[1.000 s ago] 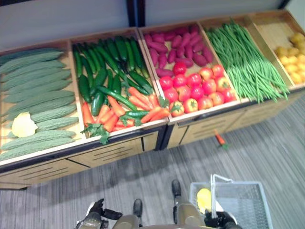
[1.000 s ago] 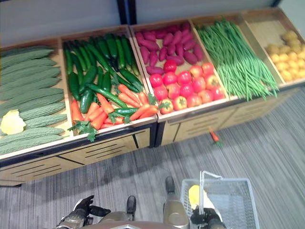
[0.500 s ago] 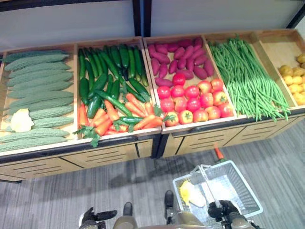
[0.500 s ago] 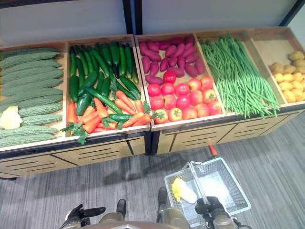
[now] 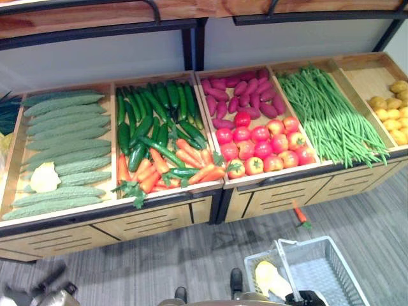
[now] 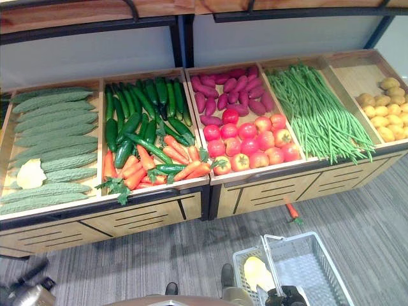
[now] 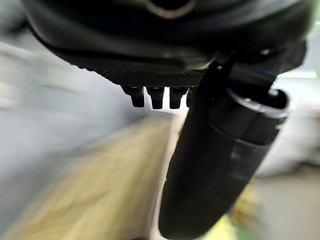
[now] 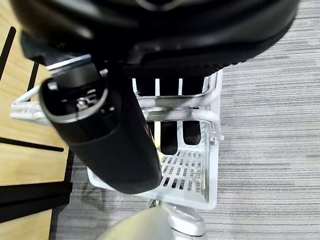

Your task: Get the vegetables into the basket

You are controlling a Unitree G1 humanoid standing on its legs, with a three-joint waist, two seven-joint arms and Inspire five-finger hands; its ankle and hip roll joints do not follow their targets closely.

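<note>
While the robot looks down at a long wooden produce stand (image 5: 159, 220), its right hand (image 8: 170, 135) hangs low beside it with fingers curled around the metal handle (image 8: 200, 116) of a pale plastic basket (image 6: 331, 274) — the grip is plain in the right wrist view, where the fingers hook over the bar. The basket hovers above the grey striped floor (image 5: 191, 261), in front of the stand and toward the robot's right. Inside it, near the end closest to the robot, lies a yellowish leafy vegetable (image 6: 257, 273).

The left hand (image 7: 210, 170) shows at the lower left of the head views, well apart from the stand; in its own wrist view the fingertips point straight out and the thumb stands clear, holding nothing.

The stand is split into bins. At the far left lie ridged pale green bitter gourds (image 5: 64, 137) with another yellowish leafy vegetable (image 5: 44, 178) resting on them. The next bin holds dark green cucumbers (image 5: 153, 111) at the back and orange carrots (image 5: 153, 175) at the front. To the right of that, purple sweet potatoes (image 5: 239, 99) sit behind red tomatoes (image 5: 264, 143). Then comes a bin of long green beans (image 5: 331, 115), and at the far right a bin with yellow potatoes (image 5: 390, 111).

One stray carrot (image 5: 298, 215) lies on the floor just in front of the stand, between it and the basket.
</note>
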